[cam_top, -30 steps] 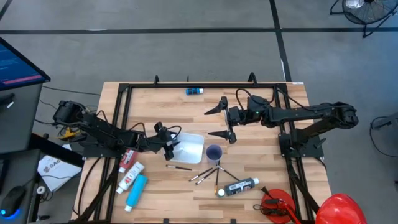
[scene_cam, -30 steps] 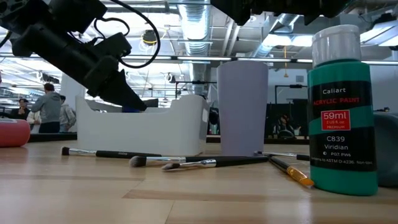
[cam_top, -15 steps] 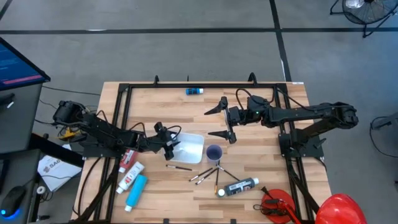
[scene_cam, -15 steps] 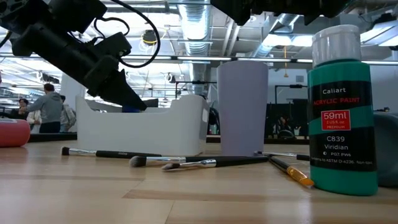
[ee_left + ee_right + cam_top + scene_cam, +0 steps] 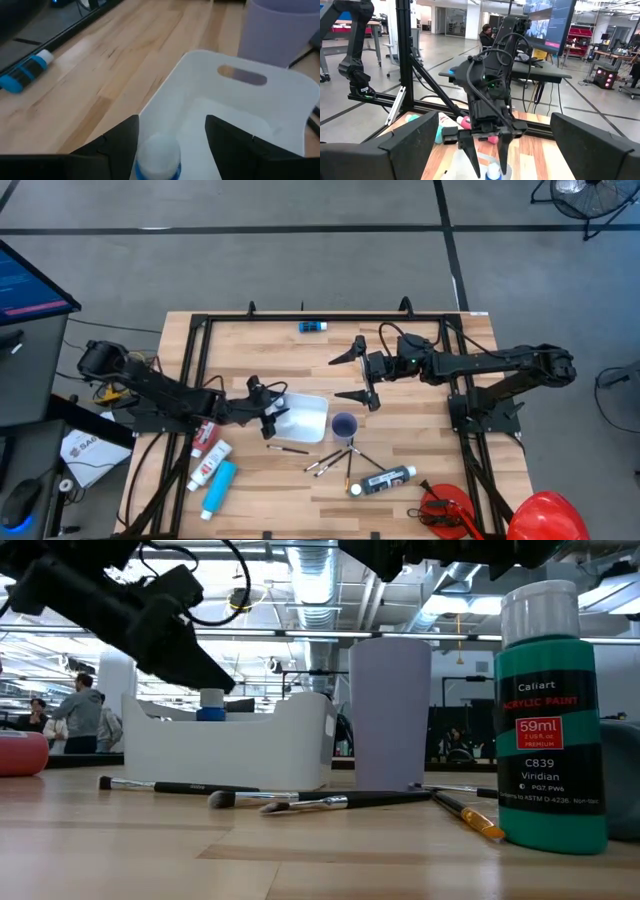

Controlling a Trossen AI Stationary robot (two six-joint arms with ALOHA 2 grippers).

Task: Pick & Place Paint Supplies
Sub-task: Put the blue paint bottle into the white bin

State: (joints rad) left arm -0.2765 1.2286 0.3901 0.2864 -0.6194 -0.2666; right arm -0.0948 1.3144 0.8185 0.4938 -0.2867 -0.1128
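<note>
1. a small paint bottle [image 5: 158, 156] with a white cap and a blue band is seen upright between the left fingers [image 5: 120, 145], over the near end of the white bin [image 5: 260, 107]; in the low view its cap [image 5: 211, 705] shows just above the bin's rim.
2. the left gripper [image 5: 272, 413] is partly open, its fingers set either side of the bottle; whether the bottle is pinched or already standing free in the bin cannot be told.
3. risk, as judged: if the bottle is let go while tilted or close to the wall, it could tip over inside the bin or catch on the rim; a fingertip could also drag it over when the arm lifts away.
4. the bin is light and unfixed, so a knock from the arm could slide it into the lilac cup [image 5: 344, 424] just beside it, and the cup could be toppled onto the brushes [image 5: 330, 464] lying near it.
5. other supplies lie on the tabletop [image 5: 260, 350]: a black bottle with white cap [image 5: 383, 480], a light blue tube [image 5: 217, 488], a red-and-white tube [image 5: 207, 450] and a small blue bottle [image 5: 312, 326] at the far edge.
6. the right gripper [image 5: 355, 375] is held wide open and empty above the tabletop, beyond the cup.
</note>
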